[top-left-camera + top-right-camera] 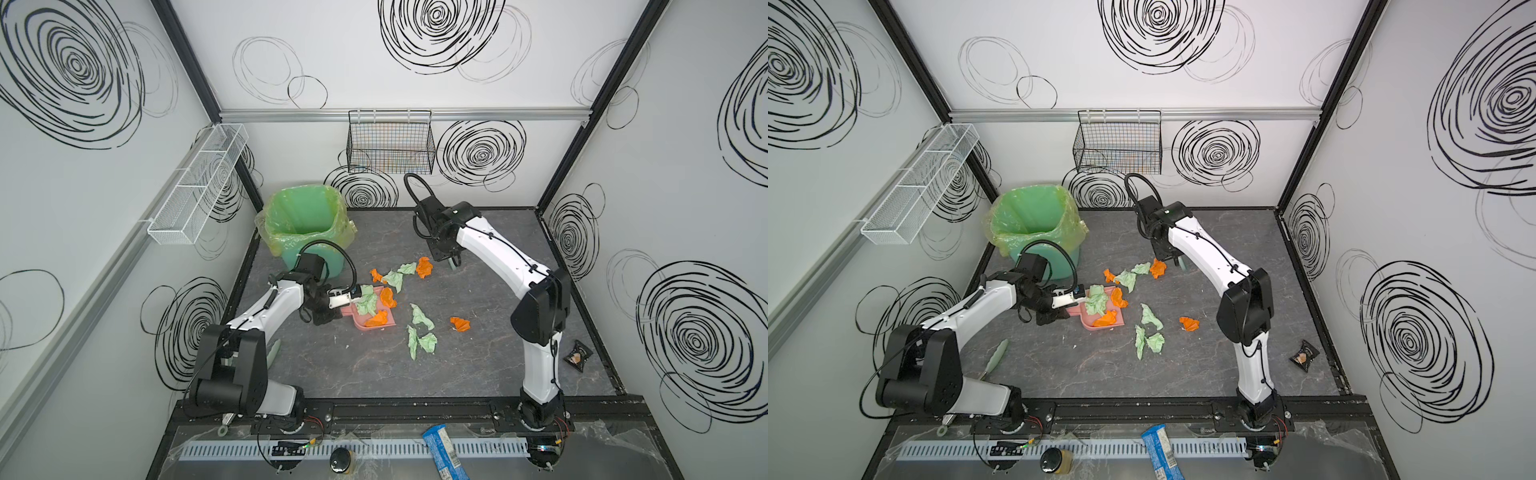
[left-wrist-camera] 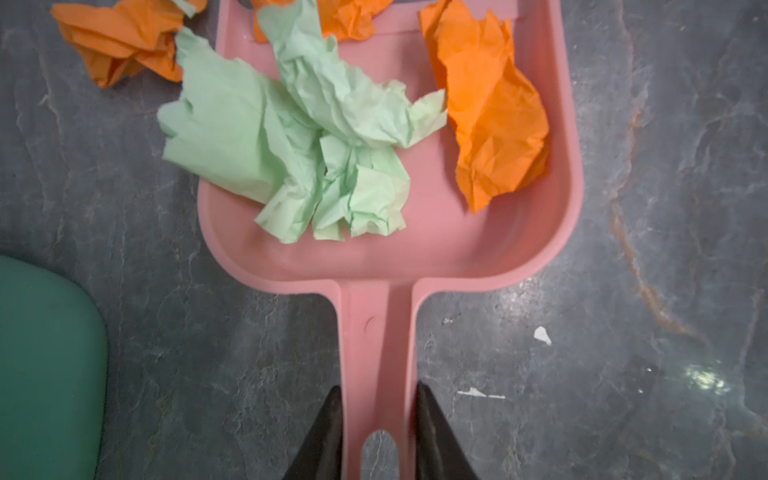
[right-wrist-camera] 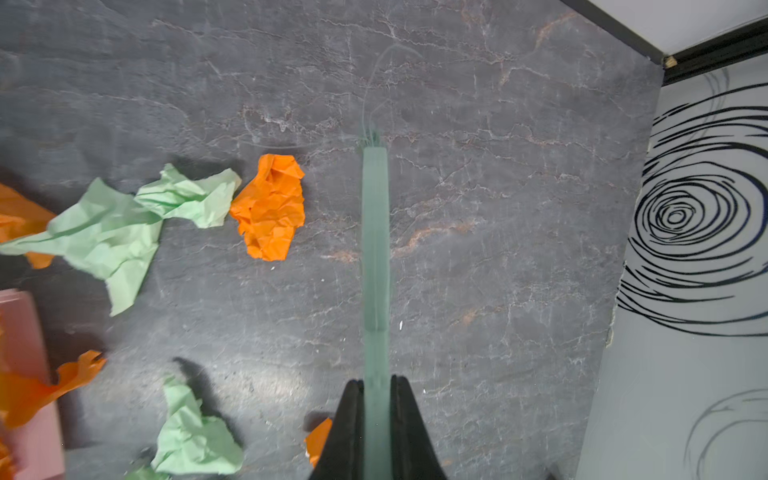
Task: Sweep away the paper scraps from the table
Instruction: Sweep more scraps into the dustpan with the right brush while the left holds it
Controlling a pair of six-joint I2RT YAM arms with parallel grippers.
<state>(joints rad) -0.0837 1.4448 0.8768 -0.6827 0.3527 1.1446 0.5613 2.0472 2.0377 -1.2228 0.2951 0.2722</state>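
My left gripper (image 2: 379, 388) is shut on the handle of a pink dustpan (image 2: 374, 266), which lies flat on the dark grey table (image 1: 374, 374). Green paper scraps (image 2: 291, 137) and orange ones (image 2: 494, 120) lie in the pan. Further scraps are strewn to its right: an orange wad (image 1: 424, 267), a green one (image 1: 422, 318), another orange (image 1: 460, 324) and a green clump (image 1: 419, 343). My right gripper (image 3: 376, 380) is shut on a teal brush (image 3: 375, 249), whose bristle end sits on the table just beyond the far orange wad (image 3: 270, 208).
A green bin (image 1: 305, 224) lined with a bag stands at the back left, behind the dustpan. A black snack packet (image 1: 577, 353) lies by the right wall. A pale green utensil (image 1: 273, 353) rests beside my left arm. Wire baskets (image 1: 390, 143) hang on the walls.
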